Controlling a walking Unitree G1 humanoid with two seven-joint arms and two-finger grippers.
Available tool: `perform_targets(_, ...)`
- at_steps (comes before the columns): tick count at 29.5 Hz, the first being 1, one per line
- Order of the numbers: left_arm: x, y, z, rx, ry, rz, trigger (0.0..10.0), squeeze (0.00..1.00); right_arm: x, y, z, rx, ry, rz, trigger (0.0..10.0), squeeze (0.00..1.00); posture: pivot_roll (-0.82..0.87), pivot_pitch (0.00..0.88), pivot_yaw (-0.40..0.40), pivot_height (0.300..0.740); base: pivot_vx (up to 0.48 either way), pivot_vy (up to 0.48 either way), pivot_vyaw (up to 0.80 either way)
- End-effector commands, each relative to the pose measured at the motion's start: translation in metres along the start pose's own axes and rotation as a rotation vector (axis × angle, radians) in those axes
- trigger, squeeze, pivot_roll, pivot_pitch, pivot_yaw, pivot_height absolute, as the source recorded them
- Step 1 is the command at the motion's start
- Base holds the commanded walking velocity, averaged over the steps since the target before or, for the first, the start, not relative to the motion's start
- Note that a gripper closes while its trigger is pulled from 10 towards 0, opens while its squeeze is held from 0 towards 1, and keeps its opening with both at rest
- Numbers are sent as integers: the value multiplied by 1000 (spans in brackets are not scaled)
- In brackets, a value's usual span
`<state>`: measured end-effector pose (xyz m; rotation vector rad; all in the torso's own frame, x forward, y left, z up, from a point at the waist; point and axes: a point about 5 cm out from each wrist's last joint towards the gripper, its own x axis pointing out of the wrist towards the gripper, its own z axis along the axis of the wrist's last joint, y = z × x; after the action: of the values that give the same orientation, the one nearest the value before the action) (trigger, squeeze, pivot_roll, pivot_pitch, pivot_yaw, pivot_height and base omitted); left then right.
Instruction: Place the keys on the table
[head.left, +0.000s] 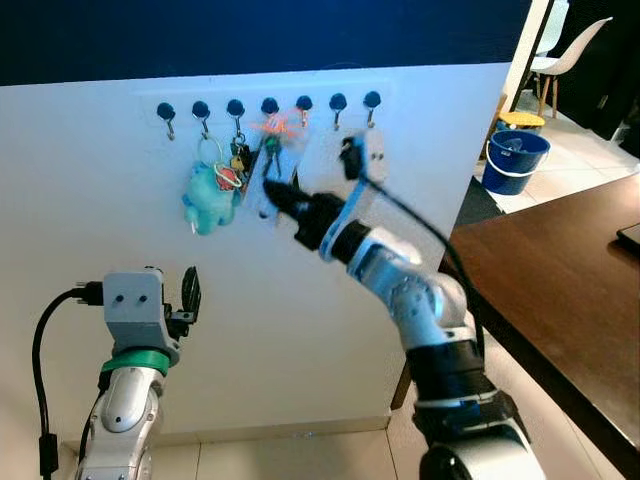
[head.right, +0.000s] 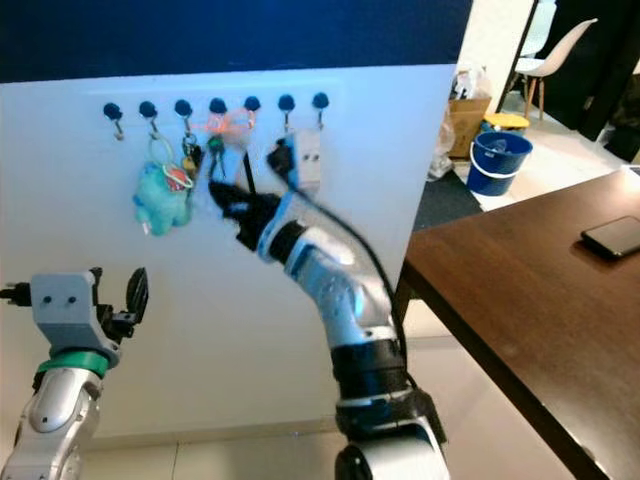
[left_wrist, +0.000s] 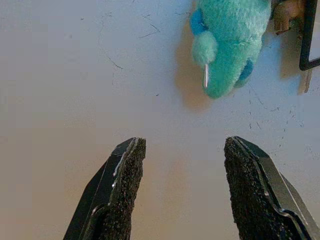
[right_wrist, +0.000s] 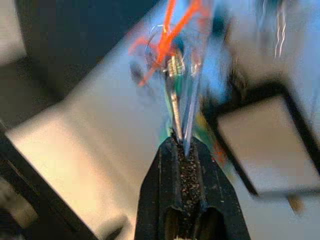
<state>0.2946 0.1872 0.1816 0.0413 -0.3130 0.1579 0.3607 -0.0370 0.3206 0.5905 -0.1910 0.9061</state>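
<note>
The left tool (head.left: 190, 293) hangs low in front of the white wall (head.left: 90, 190), its 2 fingers spread wide with nothing between them; its wrist view looks up past the gap at the teal plush (left_wrist: 227, 47). That plush dangles from the third hook of a row of 7 hooks (head.left: 270, 106) set high on the wall. Just right of it hang the keys (head.left: 272, 160), with an orange cord (right_wrist: 167, 30) looped at the top, under the fourth and fifth hooks.

The right tool (head.left: 283, 197) is raised to the wall at the bottom of that bunch. Its wrist view shows the fingers pressed together on the lower end of the keys, a thin metal blade caught between the pads, though the picture is blurred. Whether the cord is off its hook I cannot tell.

So the step in hand looks like the pick: keys gripped, not yet carried. The next move likely calls for lifting the bunch up and out so the cord clears the hook, without snagging the neighbours, then turning right to the dark wooden bench (head.right: 540, 300), just beside the wall, where a phone (head.right: 612, 237) lies near the far edge
</note>
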Motion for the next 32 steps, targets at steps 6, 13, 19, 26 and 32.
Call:
perform_targets(6,-1,0,-1,4,8,-7,10000,0,1,4,23,100,-85,54,0,0,-128,77,116,740,0,0,0)
perform_targets(13,-1,0,-1,6,8,-9,10000,0,-1,5,22,-269,-32,54,0,0,-128,77,116,740,0,0,0)
perform_targets(19,-7,5,-2,8,21,10,10000,0,-16,4,-4,-504,-39,58,0,0,-119,79,108,740,0,0,0)
perform_targets(26,-41,32,-2,20,49,108,10000,0,-64,3,-30,-548,-91,76,0,0,-121,57,102,740,0,0,0)
perform_targets(32,-73,47,-12,50,117,206,10000,0,-125,-27,-54,-514,-84,-251,8078,0,-135,19,92,740,0,0,0)
